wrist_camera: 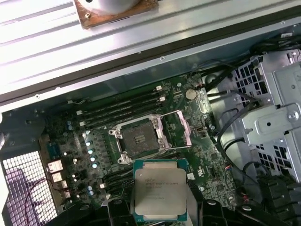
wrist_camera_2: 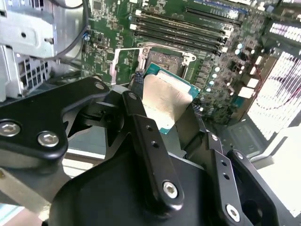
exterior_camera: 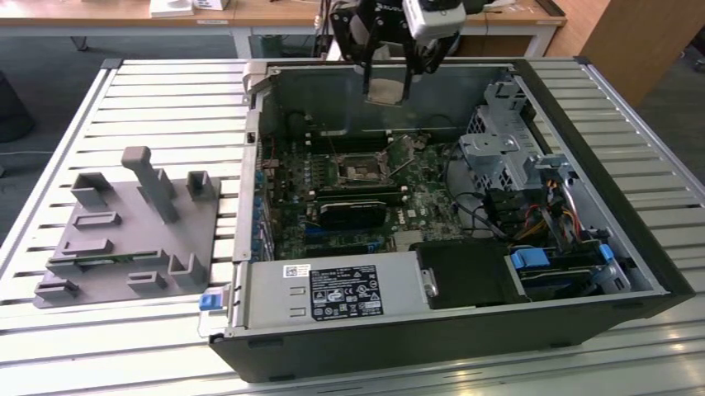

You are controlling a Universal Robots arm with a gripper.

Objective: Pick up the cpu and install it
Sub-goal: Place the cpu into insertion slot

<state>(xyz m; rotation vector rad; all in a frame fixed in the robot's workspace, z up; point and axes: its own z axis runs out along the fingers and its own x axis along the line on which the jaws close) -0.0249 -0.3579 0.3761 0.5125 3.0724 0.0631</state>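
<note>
The cpu [exterior_camera: 387, 91], a flat square chip with a silver-grey top and a green rim, hangs in the air over the open computer case [exterior_camera: 617, 247]. My gripper [exterior_camera: 388, 85] is shut on it, one black finger on each of two opposite edges. In the second wrist view the cpu [wrist_camera_2: 167, 99] sits between the fingers [wrist_camera_2: 136, 113]. In the first wrist view the cpu [wrist_camera: 160, 190] is above and just short of the open socket [wrist_camera: 139, 140] on the green motherboard. The socket [exterior_camera: 361, 171] lies well below the chip, its metal frame lifted open.
A grey holder fixture [exterior_camera: 127, 231] stands on the slatted table at the exterior view's left. Inside the case are memory sticks [wrist_camera: 124, 106], a metal drive cage [exterior_camera: 501, 153] with cables, and the power supply [exterior_camera: 330, 289] at the near wall.
</note>
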